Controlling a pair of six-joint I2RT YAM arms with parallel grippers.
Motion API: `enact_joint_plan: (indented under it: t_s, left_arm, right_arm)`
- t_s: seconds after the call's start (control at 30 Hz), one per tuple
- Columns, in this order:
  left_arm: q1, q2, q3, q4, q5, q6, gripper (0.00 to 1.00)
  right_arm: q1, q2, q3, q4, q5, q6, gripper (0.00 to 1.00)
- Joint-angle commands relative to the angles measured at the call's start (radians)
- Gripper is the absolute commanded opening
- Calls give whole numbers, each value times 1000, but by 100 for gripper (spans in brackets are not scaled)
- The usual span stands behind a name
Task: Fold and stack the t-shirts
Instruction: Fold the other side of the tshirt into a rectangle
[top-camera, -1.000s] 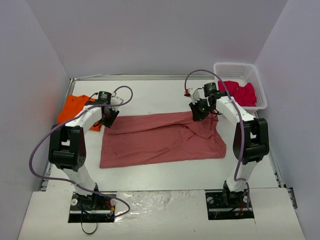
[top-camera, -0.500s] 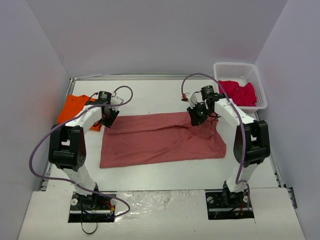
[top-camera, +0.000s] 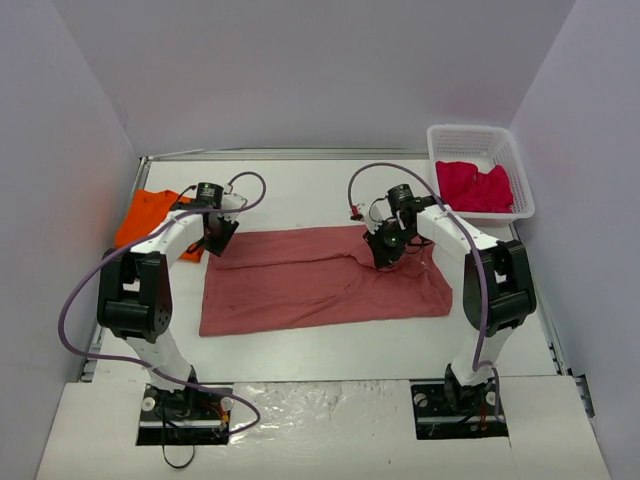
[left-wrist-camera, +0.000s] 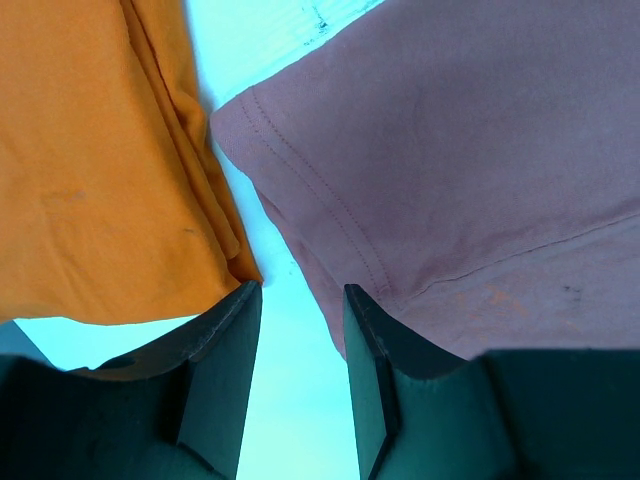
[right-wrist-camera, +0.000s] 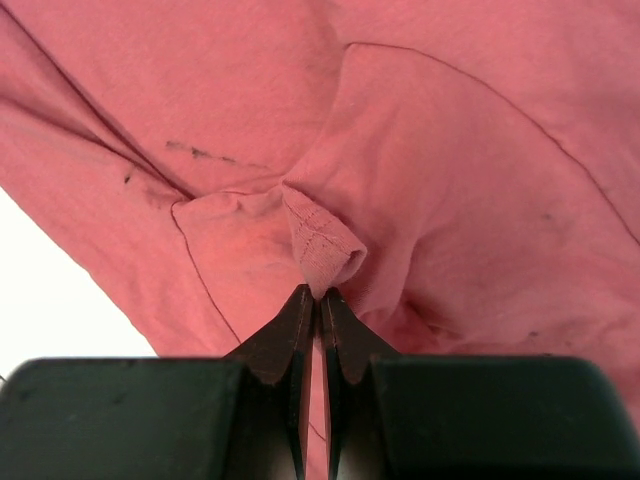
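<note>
Pinching a small fold of hem on the large brick-red t-shirt (top-camera: 320, 285), the right tool (right-wrist-camera: 320, 296) is seen with its fingers pressed together on the cloth, which is drawn up into a little peak just above the tips. The shirt is spread across the middle of the desk (top-camera: 300, 190) and is wrinkled around the grip at its far right part. At the shirt's far left corner the left tool (left-wrist-camera: 296, 300) is held with its fingers a narrow way apart, with only bare desk between them. One finger is set by the edge of the bright orange t-shirt (left-wrist-camera: 90, 150), the other by the stitched sleeve hem of the brick-red one. The orange shirt is laid at the desk's left edge. The crimson-pink t-shirt (top-camera: 474, 186) is bundled in a white basket (top-camera: 470, 134) at the far right corner.
</note>
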Motion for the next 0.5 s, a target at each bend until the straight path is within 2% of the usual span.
enact_joint_plan:
  t_s: [0.0, 0.47]
  left_arm:
    - [-7, -33, 2, -12, 16, -5, 37]
    - [-7, -26, -3, -9, 21, -5, 37]
  right_arm:
    - [14, -20, -20, -49, -13, -21, 0]
    - [80, 29, -50, -43, -27, -27, 0]
